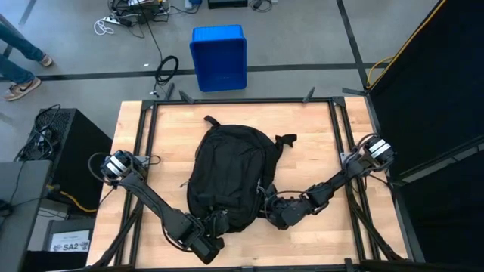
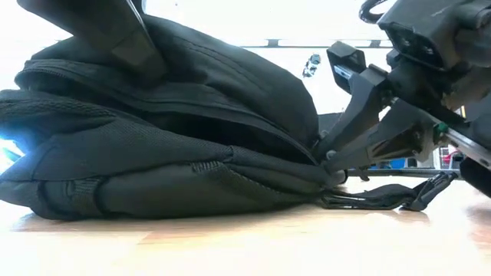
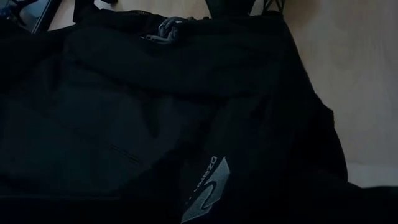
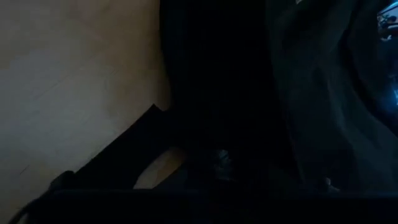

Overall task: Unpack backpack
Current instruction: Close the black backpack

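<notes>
The left gripper [image 1: 214, 230] is at the near edge of the table [image 1: 318, 136], low on the left side of the backpack [image 1: 227, 170]. It is right up against the black cloth. I cannot tell if its fingers are open or closed, because the bag hides them.

The right gripper [image 1: 266, 209] is at the near right side of the backpack. In the low view its dark fingers [image 2: 337, 157] meet the bag right at the zipper seam. They look pinched on the edge of the bag there, but the cloth is too dark to be sure what they hold.

The backpack lies flat in the middle of the table, with its top loop [image 1: 210, 121] at the far end. A strap [image 1: 286, 140] sticks out on its far right side. Another strap [image 2: 383, 195] lies on the wood at the near right.

Past the table, a blue bin [image 1: 218, 57] stands on the floor. Far to the left, a person's legs and shoes [image 1: 23, 64] show on the floor.
</notes>
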You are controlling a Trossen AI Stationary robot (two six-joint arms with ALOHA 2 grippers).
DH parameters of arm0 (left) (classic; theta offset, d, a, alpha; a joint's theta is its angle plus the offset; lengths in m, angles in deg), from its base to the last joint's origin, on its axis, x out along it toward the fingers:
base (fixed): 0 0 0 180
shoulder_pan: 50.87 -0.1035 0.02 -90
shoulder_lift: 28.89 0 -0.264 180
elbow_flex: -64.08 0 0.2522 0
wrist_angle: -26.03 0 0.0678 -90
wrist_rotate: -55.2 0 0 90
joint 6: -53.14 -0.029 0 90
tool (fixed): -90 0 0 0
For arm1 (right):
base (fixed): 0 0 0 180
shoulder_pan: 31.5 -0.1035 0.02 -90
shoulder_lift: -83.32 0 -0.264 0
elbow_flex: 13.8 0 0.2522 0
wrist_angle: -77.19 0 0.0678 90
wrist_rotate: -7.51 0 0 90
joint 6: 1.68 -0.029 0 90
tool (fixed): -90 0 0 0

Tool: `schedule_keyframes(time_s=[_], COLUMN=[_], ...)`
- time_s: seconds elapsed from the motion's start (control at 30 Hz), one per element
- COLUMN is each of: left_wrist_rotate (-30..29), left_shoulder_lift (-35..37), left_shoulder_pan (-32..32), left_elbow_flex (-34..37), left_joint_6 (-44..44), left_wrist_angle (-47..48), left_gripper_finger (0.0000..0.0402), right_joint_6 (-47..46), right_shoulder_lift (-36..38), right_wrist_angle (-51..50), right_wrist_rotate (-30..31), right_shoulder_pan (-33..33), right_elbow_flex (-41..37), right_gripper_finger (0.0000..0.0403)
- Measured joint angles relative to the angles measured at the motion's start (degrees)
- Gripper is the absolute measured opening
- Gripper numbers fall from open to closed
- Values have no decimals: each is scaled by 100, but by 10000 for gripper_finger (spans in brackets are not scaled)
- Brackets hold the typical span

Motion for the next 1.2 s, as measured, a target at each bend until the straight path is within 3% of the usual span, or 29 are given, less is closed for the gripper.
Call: schedule_keyframes(time_s=[0.17,0.3,0.5,0.8,1.0,1.2], left_wrist_rotate=[-35,432,467,287,558,581], left_shoulder_lift=[0,0,187,564,35,-603], left_shoulder_pan=[-1,-68,-17,83,-71,-348], left_elbow_flex=[0,0,0,-4,-6,-3], left_joint_6=[340,444,-126,-1628,-3067,-3208], left_wrist_angle=[2,7,-416,-2188,-4065,-4762], left_gripper_finger=[158,158,158,159,159,159], right_joint_6=[-15,-69,-270,-603,-844,-1026], right_shoulder_lift=[0,6,9,23,256,685], right_wrist_angle=[-35,-24,51,147,135,143], right_wrist_rotate=[121,140,140,146,112,101], right_shoulder_pan=[-73,-88,-86,-135,-340,-575], right_elbow_flex=[0,0,0,0,0,0], right_gripper_finger=[5,5,2,1,0,0])
